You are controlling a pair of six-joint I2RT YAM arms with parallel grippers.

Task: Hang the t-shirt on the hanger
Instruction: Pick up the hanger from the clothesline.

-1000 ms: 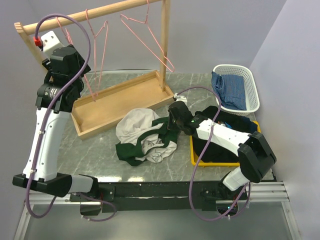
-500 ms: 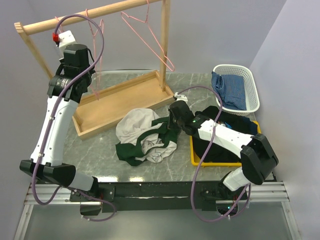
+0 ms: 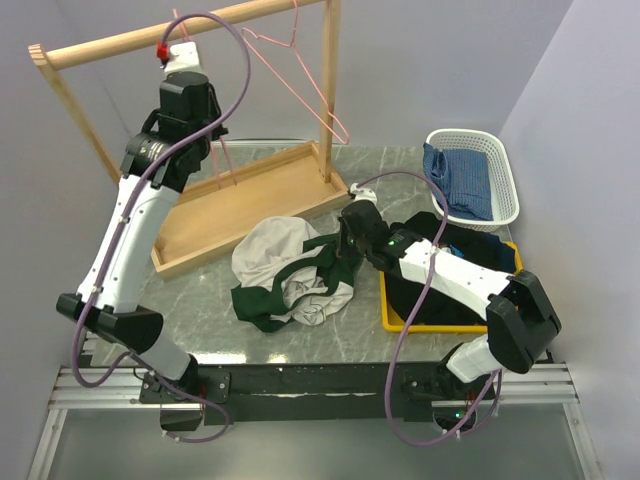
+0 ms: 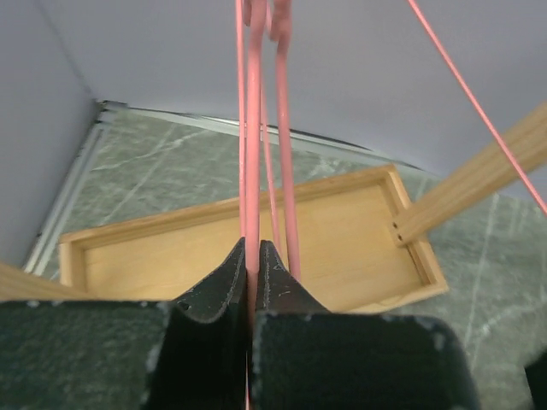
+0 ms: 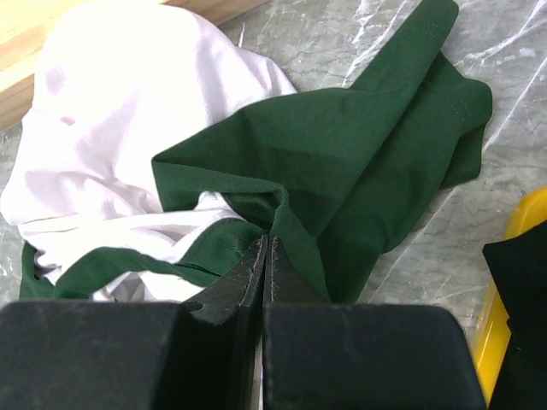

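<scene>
The t-shirt [image 3: 285, 272], cream-white with dark green sleeves, lies crumpled on the marble table in front of the wooden rack. My right gripper [image 5: 264, 241] is shut on a fold of its green fabric [image 5: 342, 145], and in the top view it [image 3: 346, 252] sits at the shirt's right edge. My left gripper [image 4: 252, 245] is raised under the rack's rail and shut on a wire of a pink hanger [image 4: 253, 154]. A second pink wire [image 4: 287, 171] hangs just right of the jaws. In the top view the held hanger [image 3: 222, 162] shows below the left gripper [image 3: 203, 135].
The wooden rack has a top rail [image 3: 120, 42], a right post [image 3: 329, 90] and a tray base [image 3: 245, 205]. Another pink hanger [image 3: 300, 75] hangs near the post. A white basket [image 3: 505, 165] holds blue checked cloth. A yellow tray [image 3: 392, 310] holds dark clothes.
My left arm has swung to the right along the rail and its jaws have closed on the pink hanger wire. The right arm and the t-shirt have stayed put.
</scene>
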